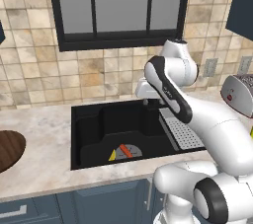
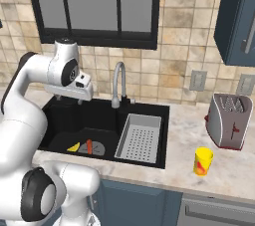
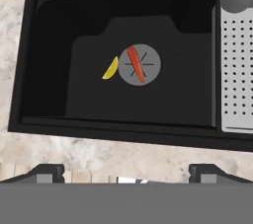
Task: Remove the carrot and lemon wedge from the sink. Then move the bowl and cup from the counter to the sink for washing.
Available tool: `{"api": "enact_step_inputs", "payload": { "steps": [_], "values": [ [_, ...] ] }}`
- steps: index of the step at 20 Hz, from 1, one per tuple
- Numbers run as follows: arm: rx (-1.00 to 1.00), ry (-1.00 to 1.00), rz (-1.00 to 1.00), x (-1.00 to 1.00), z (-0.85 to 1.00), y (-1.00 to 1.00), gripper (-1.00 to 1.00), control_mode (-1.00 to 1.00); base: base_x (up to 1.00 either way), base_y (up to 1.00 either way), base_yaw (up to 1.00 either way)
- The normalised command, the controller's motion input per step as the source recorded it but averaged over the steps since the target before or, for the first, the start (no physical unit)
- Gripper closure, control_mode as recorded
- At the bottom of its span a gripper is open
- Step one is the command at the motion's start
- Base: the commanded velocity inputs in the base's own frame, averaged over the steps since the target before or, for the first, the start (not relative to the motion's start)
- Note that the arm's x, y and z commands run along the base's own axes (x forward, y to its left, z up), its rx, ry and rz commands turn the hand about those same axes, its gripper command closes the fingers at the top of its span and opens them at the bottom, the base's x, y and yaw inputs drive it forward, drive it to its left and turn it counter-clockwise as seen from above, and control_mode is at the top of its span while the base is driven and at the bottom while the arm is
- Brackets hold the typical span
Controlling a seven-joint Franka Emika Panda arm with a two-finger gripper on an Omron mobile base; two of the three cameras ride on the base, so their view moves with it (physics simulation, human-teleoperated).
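Observation:
The carrot (image 3: 135,63) lies across the round grey drain (image 3: 148,70) on the floor of the black sink (image 1: 89,124). The lemon wedge (image 3: 111,68) rests just beside the carrot, also seen as lemon wedge (image 1: 112,156) and carrot (image 1: 125,151). My gripper (image 2: 68,99) hangs high above the front of the basin, pointing down, open and holding nothing; its fingertips (image 3: 47,171) stand wide apart. The dark brown bowl (image 1: 7,149) sits on the counter (image 1: 42,129) at the far left. The yellow cup (image 2: 203,161) stands on the counter right of the sink.
A grey perforated tray (image 2: 139,138) fills the sink's right part, and a curved silver faucet (image 2: 118,83) rises behind it. A silver toaster (image 2: 229,120) stands at the back right. A window and tiled wall lie behind the sink.

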Motion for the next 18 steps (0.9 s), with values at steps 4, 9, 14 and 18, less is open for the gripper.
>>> {"api": "enact_step_inputs", "payload": {
  "steps": [4, 9, 14, 18],
  "values": [
    [0.0, 0.0, 0.0, 0.0, -0.17, 0.0, -1.0, -1.0, 0.0, 0.0, 0.0],
    [0.0, 0.0, 0.0, 0.0, -0.19, 0.03, -1.0, -1.0, 0.0, 0.0, 0.0],
    [-0.04, 0.0, 0.0, 0.0, -0.22, 0.05, -1.0, -1.0, 0.0, 0.0, 0.0],
    [-0.01, -0.03, 0.01, 0.0, -0.22, 0.13, -1.0, -1.0, 0.0, 0.0, 0.0]
  ]
}}
